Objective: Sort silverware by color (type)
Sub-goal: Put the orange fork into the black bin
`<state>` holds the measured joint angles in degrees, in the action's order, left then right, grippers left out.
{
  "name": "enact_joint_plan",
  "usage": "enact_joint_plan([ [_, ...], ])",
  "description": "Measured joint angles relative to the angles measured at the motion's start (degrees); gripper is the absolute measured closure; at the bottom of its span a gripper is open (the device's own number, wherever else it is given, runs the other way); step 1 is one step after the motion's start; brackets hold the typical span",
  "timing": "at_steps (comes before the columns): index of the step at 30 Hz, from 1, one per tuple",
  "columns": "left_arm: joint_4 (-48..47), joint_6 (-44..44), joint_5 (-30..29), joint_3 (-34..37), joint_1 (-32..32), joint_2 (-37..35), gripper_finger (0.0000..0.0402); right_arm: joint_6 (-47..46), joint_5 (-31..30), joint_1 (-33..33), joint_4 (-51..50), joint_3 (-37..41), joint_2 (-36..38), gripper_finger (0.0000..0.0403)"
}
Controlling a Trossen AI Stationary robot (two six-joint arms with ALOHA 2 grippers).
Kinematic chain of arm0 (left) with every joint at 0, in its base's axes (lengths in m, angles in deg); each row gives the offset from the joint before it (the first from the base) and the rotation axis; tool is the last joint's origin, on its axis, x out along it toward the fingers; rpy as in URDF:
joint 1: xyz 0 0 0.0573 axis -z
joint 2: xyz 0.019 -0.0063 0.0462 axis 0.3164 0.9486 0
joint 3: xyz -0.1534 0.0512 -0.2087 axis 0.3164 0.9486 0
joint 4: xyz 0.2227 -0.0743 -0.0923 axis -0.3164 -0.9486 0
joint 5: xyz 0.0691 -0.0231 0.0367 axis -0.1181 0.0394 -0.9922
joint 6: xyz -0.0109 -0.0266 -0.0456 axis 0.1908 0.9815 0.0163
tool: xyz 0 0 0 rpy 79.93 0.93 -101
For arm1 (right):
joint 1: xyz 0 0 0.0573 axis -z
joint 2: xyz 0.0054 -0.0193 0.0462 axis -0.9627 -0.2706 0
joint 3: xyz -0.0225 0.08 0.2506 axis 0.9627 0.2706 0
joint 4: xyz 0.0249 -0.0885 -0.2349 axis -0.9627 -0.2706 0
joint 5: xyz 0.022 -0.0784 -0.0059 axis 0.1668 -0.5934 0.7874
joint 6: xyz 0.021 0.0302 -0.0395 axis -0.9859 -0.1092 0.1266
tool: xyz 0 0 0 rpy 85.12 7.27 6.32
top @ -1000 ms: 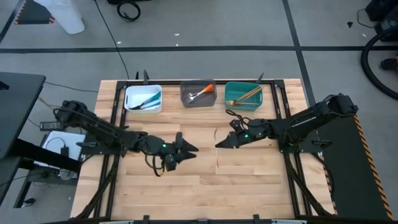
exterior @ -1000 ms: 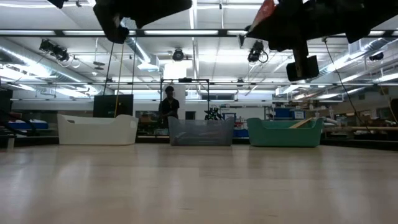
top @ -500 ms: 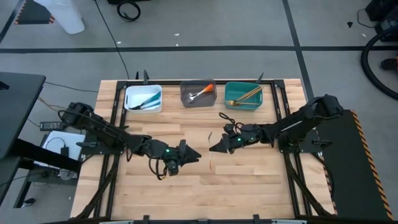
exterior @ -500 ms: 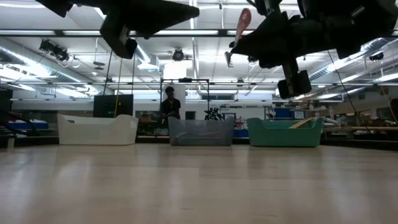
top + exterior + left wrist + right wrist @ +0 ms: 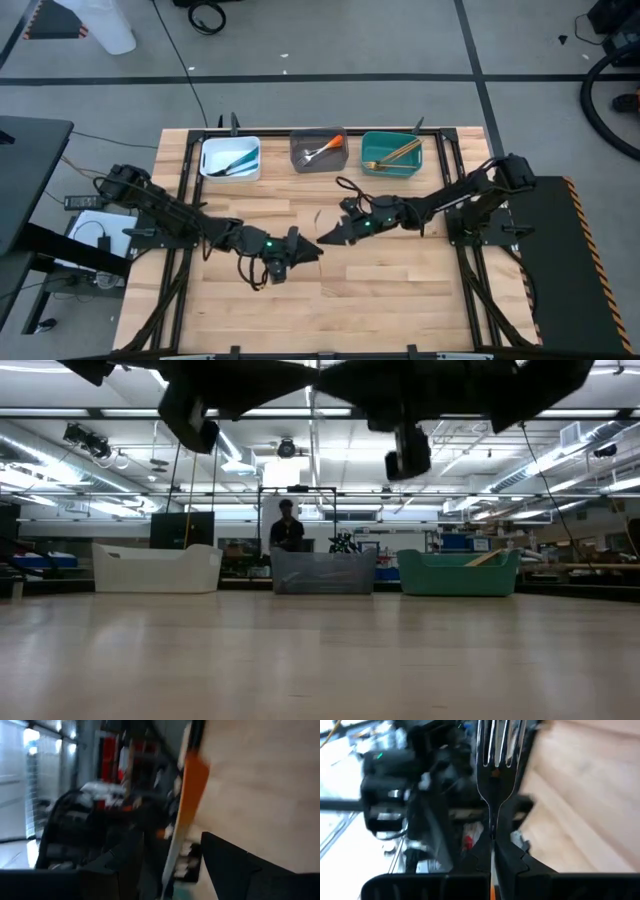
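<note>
My right gripper hovers over the table's middle, shut on an orange-handled fork. In the right wrist view, the fork's silver tines stick out past the gripper. My left gripper faces it from the left, a short gap away, and is open. In the left wrist view the fork's orange handle shows between that gripper's spread fingers; I cannot tell whether they touch it. More silverware lies in the bins at the far edge. My right gripper pinches the fork between its two fingers at the slim silver neck just behind the tines. The fork lies across the fingertips with its tines pointing toward the table's far edge. The gripper comes from the table's right, and the fork is lifted clear of the table.
Three bins stand in a row at the far edge. The white bin holds blue-handled pieces, the grey bin an orange-handled fork, and the teal bin gold ones. Bare wood lies toward the near edge. A person stands in the room behind.
My right gripper has carried the fork toward the table's left, closing on my left gripper. My left gripper shifted slightly toward the near edge. In the low view the fork was visible under the right arm and now is hidden.
</note>
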<state>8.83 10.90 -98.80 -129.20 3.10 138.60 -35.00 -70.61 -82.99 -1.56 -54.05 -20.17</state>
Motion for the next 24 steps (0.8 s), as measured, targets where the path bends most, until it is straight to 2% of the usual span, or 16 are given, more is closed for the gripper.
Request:
enact_joint_plan([
  [5, 2.43, -4.99, -9.37, 0.00, 1.94, -0.04, 0.0194, 2.10, 4.75, 0.00, -1.20, -2.09, 0.21, 0.0389],
  [12, 3.65, -7.98, -10.50, 0.00, 3.70, -0.04, 0.0194, 1.17, 8.21, -0.10, -2.75, -2.37, -0.21, 0.0386],
  [16, 3.65, -9.83, -15.04, -0.02, 3.84, -0.04, 0.0194, 0.39, 9.95, -0.27, -2.57, -2.37, -0.20, 0.0384],
  [24, 3.60, -10.27, -17.01, 0.00, 3.64, -0.04, 0.0194, 1.29, 10.35, -0.43, -1.38, -2.37, -0.20, 0.0383],
])
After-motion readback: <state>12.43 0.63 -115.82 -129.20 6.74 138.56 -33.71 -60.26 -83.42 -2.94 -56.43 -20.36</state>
